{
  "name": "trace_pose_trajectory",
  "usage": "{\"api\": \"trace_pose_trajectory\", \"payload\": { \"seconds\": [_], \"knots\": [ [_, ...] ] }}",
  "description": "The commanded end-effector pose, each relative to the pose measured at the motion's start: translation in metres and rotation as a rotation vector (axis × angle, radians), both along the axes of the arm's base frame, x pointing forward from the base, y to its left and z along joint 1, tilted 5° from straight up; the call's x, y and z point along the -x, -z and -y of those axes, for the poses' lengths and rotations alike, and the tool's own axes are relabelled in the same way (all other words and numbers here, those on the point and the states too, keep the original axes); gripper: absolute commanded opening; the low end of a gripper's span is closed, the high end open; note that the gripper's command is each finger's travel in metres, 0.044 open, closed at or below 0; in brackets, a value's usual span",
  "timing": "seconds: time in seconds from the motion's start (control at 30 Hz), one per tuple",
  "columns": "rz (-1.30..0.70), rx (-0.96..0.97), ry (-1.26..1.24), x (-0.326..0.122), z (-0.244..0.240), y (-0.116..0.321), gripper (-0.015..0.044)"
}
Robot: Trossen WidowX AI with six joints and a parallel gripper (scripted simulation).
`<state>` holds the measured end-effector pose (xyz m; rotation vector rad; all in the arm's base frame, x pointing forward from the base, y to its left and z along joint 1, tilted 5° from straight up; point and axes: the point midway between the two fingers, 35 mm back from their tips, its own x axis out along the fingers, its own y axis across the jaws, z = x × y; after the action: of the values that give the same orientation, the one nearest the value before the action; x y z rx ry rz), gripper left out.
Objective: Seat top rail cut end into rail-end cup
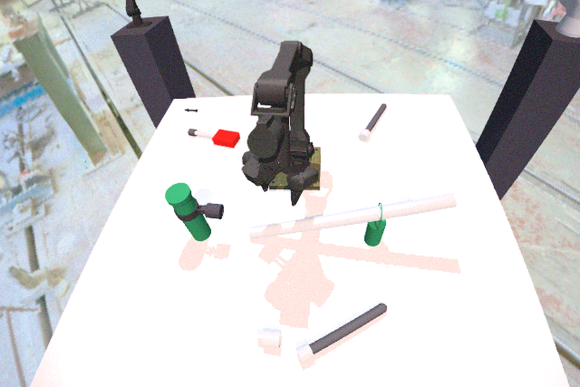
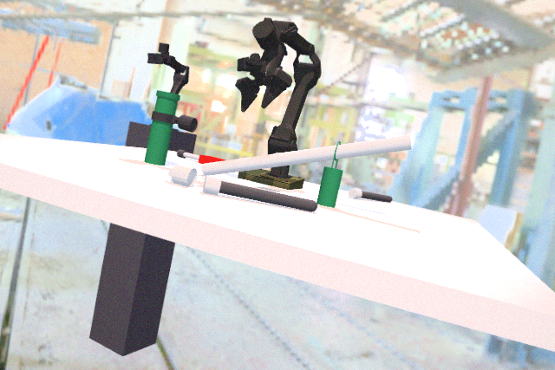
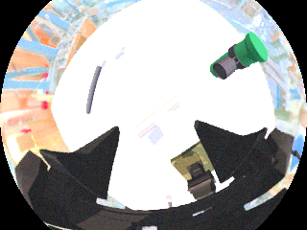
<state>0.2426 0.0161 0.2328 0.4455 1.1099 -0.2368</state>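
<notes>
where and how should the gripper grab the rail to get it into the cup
Probably on the bare stretch between the loop and the low end of the rail, from above, fingers astride it: the rail is a long, straight round bar, raised and sloping, so the gripper should tilt to match.

Harsh brightness bleaches my bench (image 1: 187, 307) (image 2: 381, 258) (image 3: 158, 29) nearly to flat white, while pale pink shadows fall toward the top view's lower edge. Grain speckles everything, the backdrop looks soft and blocky, and my wrist view bends into a black-cornered circle.
</notes>
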Motion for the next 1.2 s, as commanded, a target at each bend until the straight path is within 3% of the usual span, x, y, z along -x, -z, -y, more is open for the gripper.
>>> {"api": "trace_pose_trajectory", "payload": {
  "seconds": [0.0,0.27,0.57,0.8,1.17],
  "knots": [
    [-0.119,-0.114,0.285,-0.005,-0.008,0.017,0.0440],
    [-0.330,-0.234,0.895,-0.011,-0.024,0.054,0.0440],
    [-0.334,-0.235,0.909,-0.011,-0.025,0.054,0.0440],
    [-0.334,-0.235,0.909,-0.014,-0.025,0.088,0.0440],
    [-0.334,-0.235,0.909,-0.016,-0.025,0.105,0.0440]
  ]
}}
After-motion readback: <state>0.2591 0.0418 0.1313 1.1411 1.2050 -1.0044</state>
